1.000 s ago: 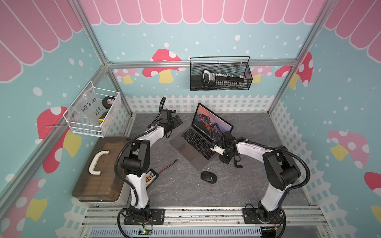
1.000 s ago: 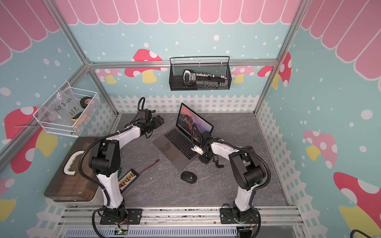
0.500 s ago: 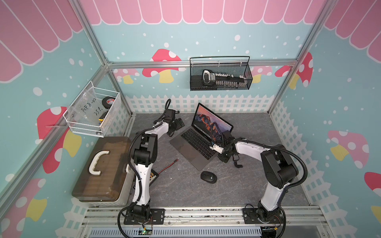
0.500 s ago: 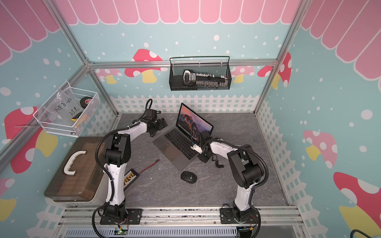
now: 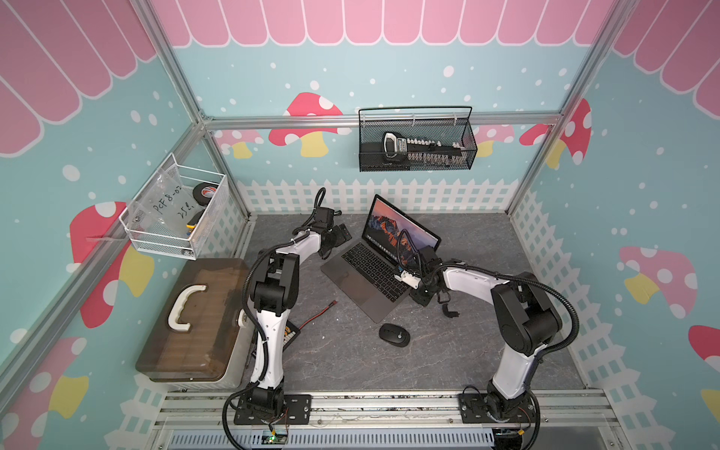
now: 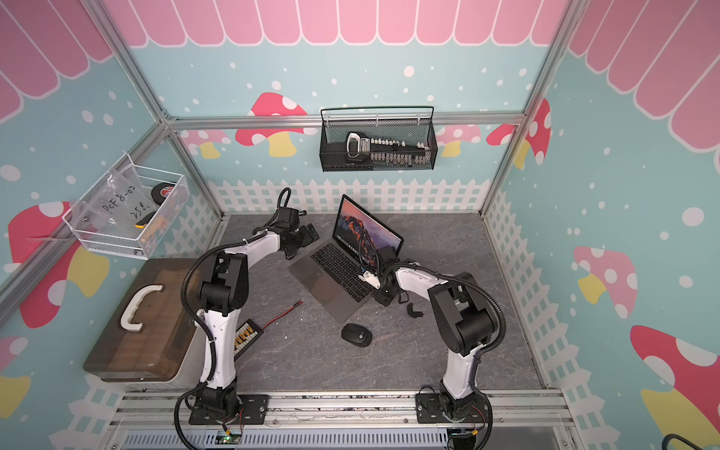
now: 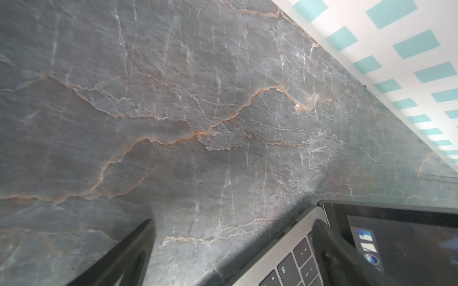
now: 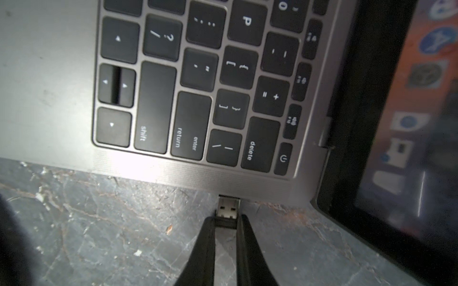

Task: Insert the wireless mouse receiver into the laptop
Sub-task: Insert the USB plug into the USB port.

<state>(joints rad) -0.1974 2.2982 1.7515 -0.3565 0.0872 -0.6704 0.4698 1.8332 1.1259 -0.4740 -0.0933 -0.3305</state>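
Grey veined stone makes up the surface [image 5: 350,362]. The laptop [image 5: 362,280] sits near its middle, a little toward the far edge, turned at a slant with the lid up and the orange wallpaper lit.

The right tool [image 8: 225,222] is clenched on the wireless mouse receiver [image 8: 228,209]. Two black fingers pinch its short black cap from both sides and leave the silver plug free in front. The plug's tip is at the laptop's side edge, by the hinge end and beside the delete and power keys. It seems to meet the port mouth, but how deep it has gone cannot be told. Gripping only the cap makes sense, since the whole metal length can enter before the fingers reach the case. The tool lies low along the surface, probably to keep the plug level with the slim port.

The left tool [image 5: 338,237] is released, jaws wide, at the laptop's opposite corner, toward the far left corner of the surface. In the left wrist view one finger [image 7: 119,257] hangs over bare stone and the other [image 7: 347,257] over the keyboard corner by the screen. I judge it is placed to stop the laptop sliding under the push. Whether it touches cannot be told.

A black mouse [image 5: 394,334] lies nearer the front edge, clear of the work. The remaining move calls for a straight, level push, because a small tilt could jam the plug.
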